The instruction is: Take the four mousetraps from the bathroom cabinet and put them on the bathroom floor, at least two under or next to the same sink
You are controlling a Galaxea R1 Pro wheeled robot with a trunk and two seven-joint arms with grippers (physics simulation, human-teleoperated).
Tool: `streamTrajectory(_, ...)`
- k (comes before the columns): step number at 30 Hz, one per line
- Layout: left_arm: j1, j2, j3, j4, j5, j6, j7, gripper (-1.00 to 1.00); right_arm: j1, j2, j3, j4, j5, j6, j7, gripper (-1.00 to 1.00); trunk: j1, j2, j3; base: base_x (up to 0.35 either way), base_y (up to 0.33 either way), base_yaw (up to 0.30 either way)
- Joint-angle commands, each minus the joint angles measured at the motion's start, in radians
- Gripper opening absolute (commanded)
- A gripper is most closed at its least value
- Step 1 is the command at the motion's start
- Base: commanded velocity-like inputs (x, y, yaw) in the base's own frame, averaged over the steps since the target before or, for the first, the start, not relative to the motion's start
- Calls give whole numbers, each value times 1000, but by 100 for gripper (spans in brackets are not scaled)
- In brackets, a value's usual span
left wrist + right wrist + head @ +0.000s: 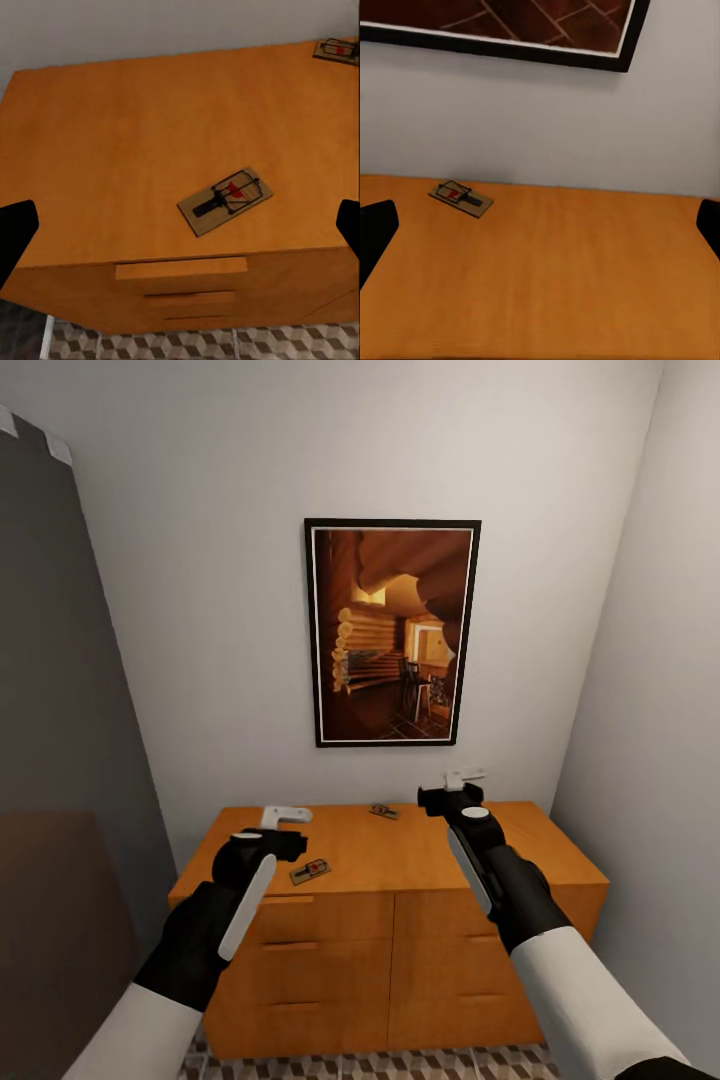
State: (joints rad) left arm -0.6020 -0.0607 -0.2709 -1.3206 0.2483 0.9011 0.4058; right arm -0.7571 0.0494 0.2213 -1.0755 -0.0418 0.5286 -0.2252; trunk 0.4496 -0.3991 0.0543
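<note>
White walls close in a narrow alcove around the cabinet (400, 920), a low orange-brown wooden unit with plain fronts; its base and the lower front are in frame near the head view's bottom edge.

Two mousetraps are visible on the cabinet top.
- Near mousetrap (310, 871): a small flat brown board with dark wire parts and a red spot, lying skewed close to the front edge, left of centre. The left wrist view shows it (225, 200) most clearly; finer detail of the wire is hard to make out.
- Far mousetrap (383, 811): same type, lying near the back edge by the wall, about mid-width. The right wrist view shows it (460, 198) small and distant; the left wrist view cuts it off at the picture's corner (337, 51).

Claw positions and state:
- Left gripper (285, 817): hovers above the left part of the top, its fingers spread wide and holding nothing. The near mousetrap lies just beside it, toward the cabinet's centre, and lower. Only dark fingertips (15, 232) enter the left wrist view's sides.
- Right gripper (465, 778): hovers above the right part of the top near the back edge, fingers apart and empty. The far mousetrap lies near it, toward the centre.

Bathroom floor (420, 1063): a strip of cube-pattern tiles shows below the cabinet. A framed picture (392, 632) of a log interior hangs on the back wall. A dark grey panel (60, 740) stands at the left.
</note>
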Motion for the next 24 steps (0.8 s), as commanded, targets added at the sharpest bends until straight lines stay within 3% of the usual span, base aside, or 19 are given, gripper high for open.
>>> streamTrajectory(1,-1,0,-1,2,8,-6,0,100,-2,0,7,3,-4,4,-7,100,0,-1,-1,0,0,0)
streamTrajectory(11,-2,8,0,14,-7,-35,-68,100,-9,-2,24,27,-4,2,-8,100,0,-1,-1,54,0,0)
streamTrajectory(24,-2,13,0,16,-10,-29,-74,100,-10,-3,26,31,-4,2,-9,100,0,-1,-1,300,0,0)
